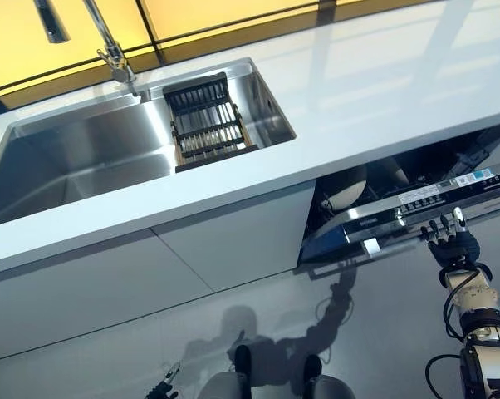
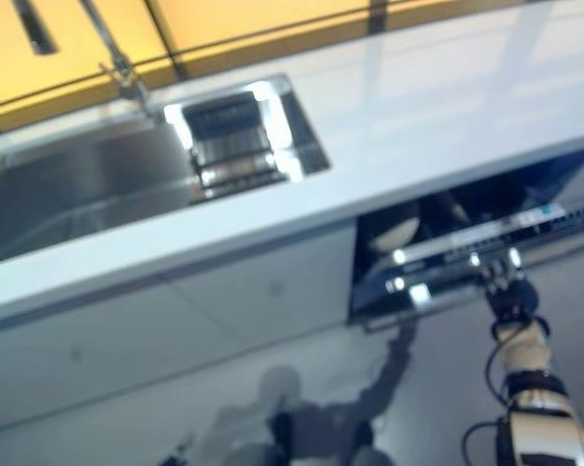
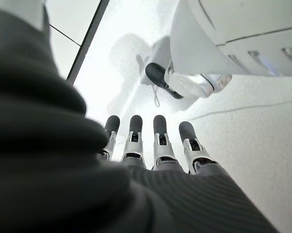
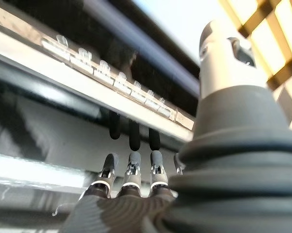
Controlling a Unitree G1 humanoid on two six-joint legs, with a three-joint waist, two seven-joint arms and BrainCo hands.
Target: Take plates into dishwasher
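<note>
My right hand (image 1: pixel 454 244), fingers straight, touches the top edge of the partly opened stainless dishwasher door (image 1: pixel 416 208). Pale round plates (image 1: pixel 347 191) stand inside. My left hand (image 3: pixel 155 145) hangs relaxed, fingers released, over the floor.

Dishwasher (image 1: pixel 416 208) under counter (image 1: pixel 375 91), right of sink (image 1: pixel 75 158)

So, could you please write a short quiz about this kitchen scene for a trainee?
1. True or false: the dishwasher door is fully shut.
2. Which hand reaches up to the door's edge? A) left B) right
3. Fill in: the dark rack sits inside the ____.

Key:
1. False; it is partly open, with plates visible inside.
2. B; the right hand has straight fingers at the door. The left hand hangs low, open.
3. sink.
</note>
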